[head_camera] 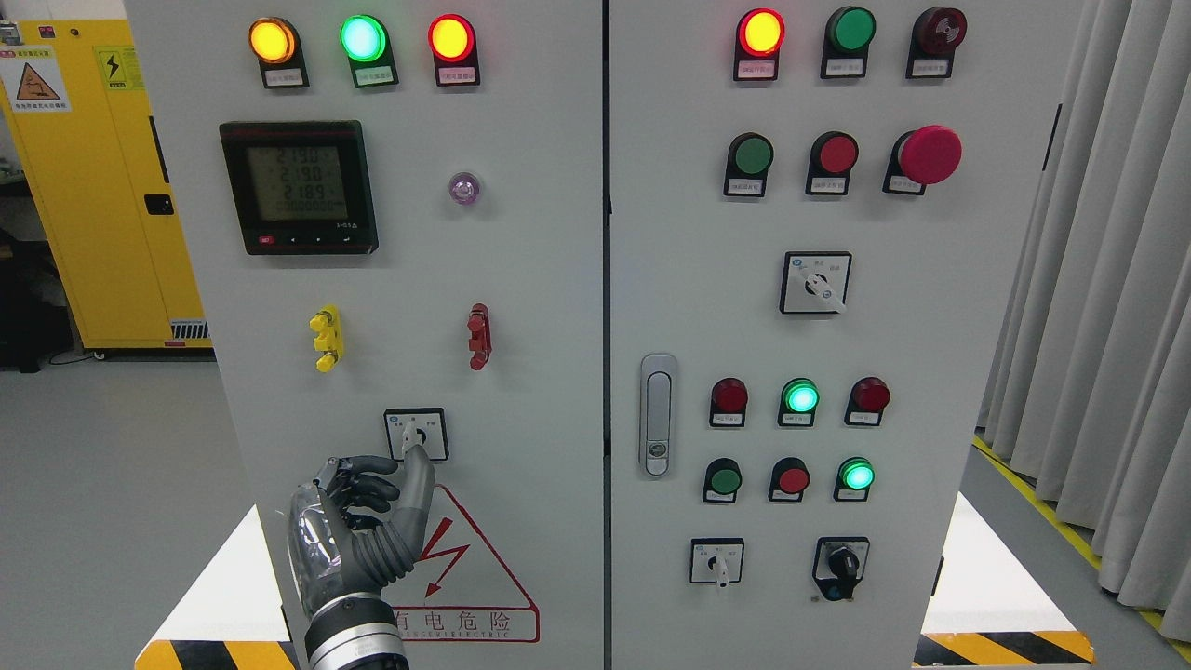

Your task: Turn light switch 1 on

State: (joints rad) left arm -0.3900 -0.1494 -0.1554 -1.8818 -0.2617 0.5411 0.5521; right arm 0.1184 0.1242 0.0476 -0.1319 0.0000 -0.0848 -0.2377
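A small rotary selector switch [415, 433] with a white knob in a black-framed square plate sits low on the left door of the grey cabinet [521, 307]. My left hand [377, 507] is raised in front of that door just below the switch. Its thumb tip [417, 458] reaches the lower edge of the switch plate, while the other fingers [368, 484] are curled inward and hold nothing. Whether the thumb touches the knob is unclear. The right arm does not show.
Above the switch are yellow [327, 337] and red [479, 336] terminals, a digital meter [299, 186] and three lit lamps [363, 39]. The right door carries buttons, lamps, a red mushroom button [929, 154], more selectors [716, 561] and a door handle [658, 414]. A yellow cabinet [102, 177] stands far left; curtains [1107, 279] hang right.
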